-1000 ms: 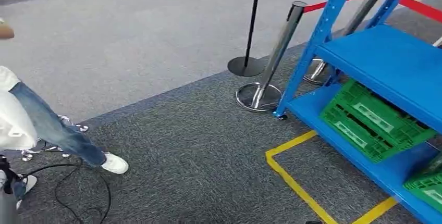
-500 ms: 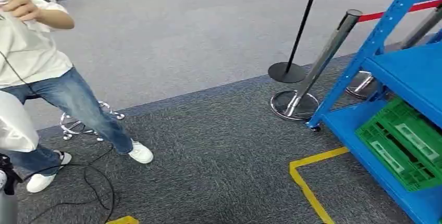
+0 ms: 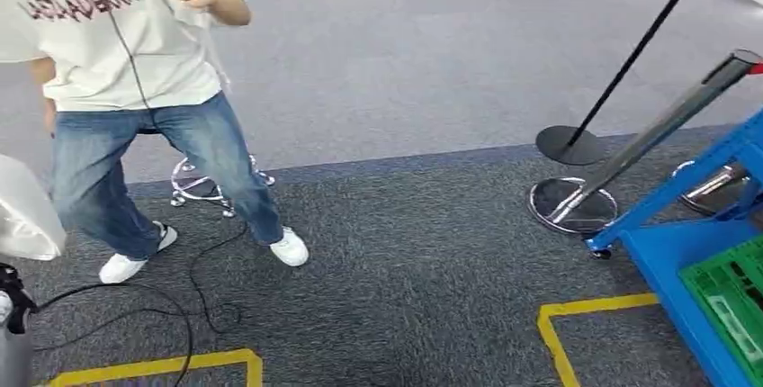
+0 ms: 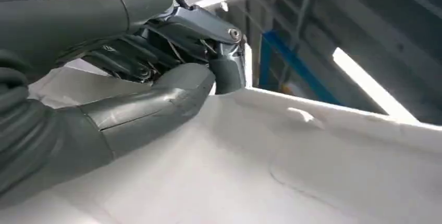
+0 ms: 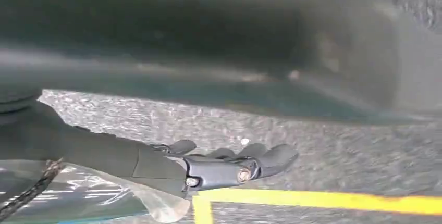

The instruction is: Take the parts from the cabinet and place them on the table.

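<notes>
A white, glossy part (image 3: 25, 211) shows at the left edge of the head view, above my left arm (image 3: 11, 342). In the left wrist view my left hand (image 4: 156, 78) grips that white part (image 4: 292, 166), thumb pressed on its surface with the fingers curled behind. My right hand (image 5: 229, 166) hangs over the grey carpet with its fingers stretched out and nothing between them; clear plastic film (image 5: 104, 198) lies by its wrist. The blue cabinet (image 3: 670, 247) stands at the right edge, with a green crate (image 3: 733, 301) on its low shelf.
A person in a white T-shirt and jeans (image 3: 135, 90) stands at the left, near a stool base (image 3: 202, 184). A black cable (image 3: 135, 301) loops on the carpet. Chrome stanchion (image 3: 630, 157), a black pole base (image 3: 569, 144) and yellow floor tape (image 3: 576, 315) lie near the cabinet.
The camera has swung left: the cabinet and stanchions slide toward the right edge and the person comes fully into view. The white part stays at the left edge.
</notes>
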